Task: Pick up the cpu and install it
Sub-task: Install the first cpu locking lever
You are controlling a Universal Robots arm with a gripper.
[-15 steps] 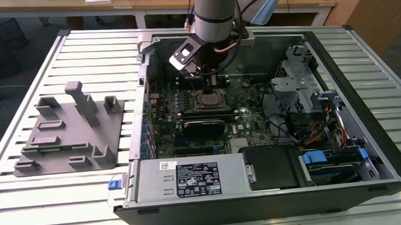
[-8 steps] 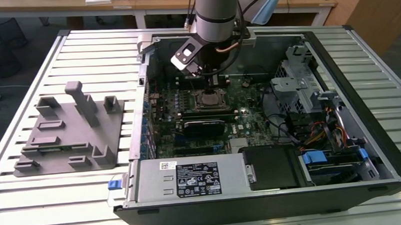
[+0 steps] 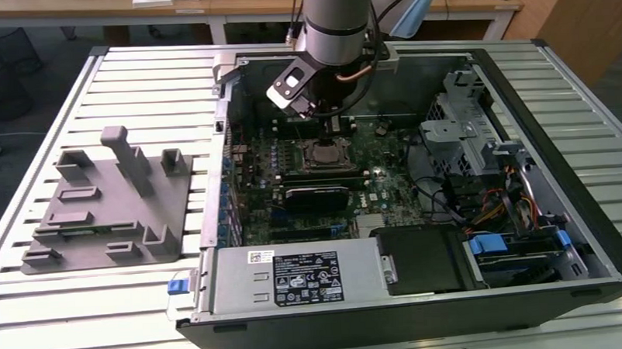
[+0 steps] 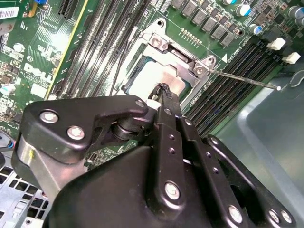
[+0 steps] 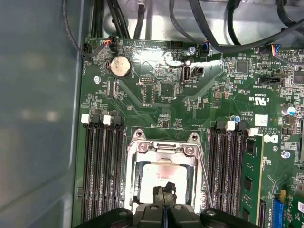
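The cpu (image 5: 160,172) lies flat inside the square metal-framed socket (image 5: 137,164) on the green motherboard (image 5: 156,95), its silvery top facing up. My claw (image 5: 164,192) is directly over it. In both wrist views my fingertips come down onto the edge of the chip's pale top. Whether they actually touch the metal I cannot tell.

In the second wrist view the cpu (image 4: 148,75) shows just past the tip of my claw (image 4: 164,89). The two black fingers (image 4: 167,118) are pressed together into one narrow point, so the claw is closed and nothing is pinched between them. A thin metal lever (image 4: 242,79) sticks out sideways from one corner of the socket, and rows of black memory slots (image 4: 237,61) run along both sides.

In the exterior view my arm (image 3: 336,18) drops almost straight down from the upper middle of the frame into the open computer case (image 3: 561,212). The claw (image 3: 336,125) hangs just above the socket (image 3: 326,153) in the middle of the board. On the exterior view's left, well apart from the case, the grey plastic tray (image 3: 105,205) with upright posts sits on the slatted metal table (image 3: 131,80).
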